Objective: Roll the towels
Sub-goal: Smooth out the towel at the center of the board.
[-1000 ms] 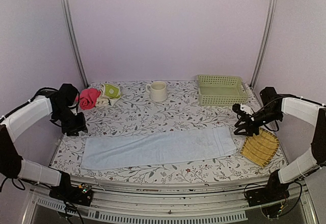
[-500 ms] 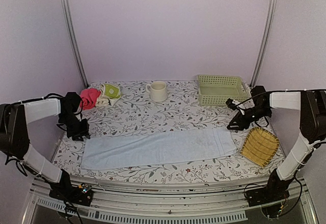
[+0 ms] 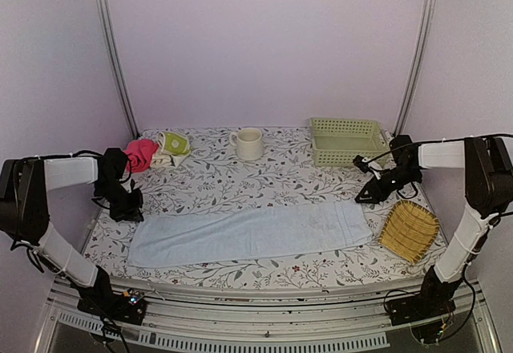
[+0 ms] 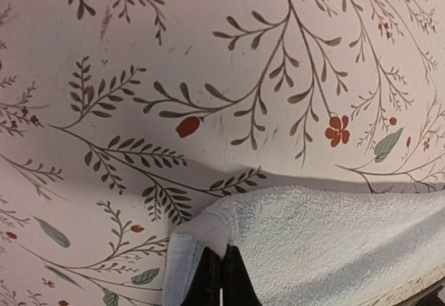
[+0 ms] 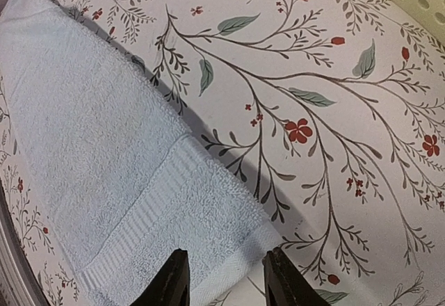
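Fingers (image 4: 207, 286) of the left gripper (image 3: 131, 211) are pressing together, pinching the far-left corner of the pale blue towel (image 3: 248, 234). It is lying flat, its long axis running left to right along the worktop's (image 3: 264, 172) near edge. The right gripper (image 5: 226, 257) is hovering with fingers spread astride the far-right corner, gripping nothing. The patterned towel (image 3: 173, 146) is sitting bunched at the worktop's far-left corner, nearer the left arm.

The pale blue towel (image 3: 248, 233) is lying flat, one corner pinched by the left gripper (image 4: 221, 282), its other end under the right gripper (image 5: 224, 278). The patterned towel (image 3: 171, 146) is sitting crumpled beyond the left gripper.
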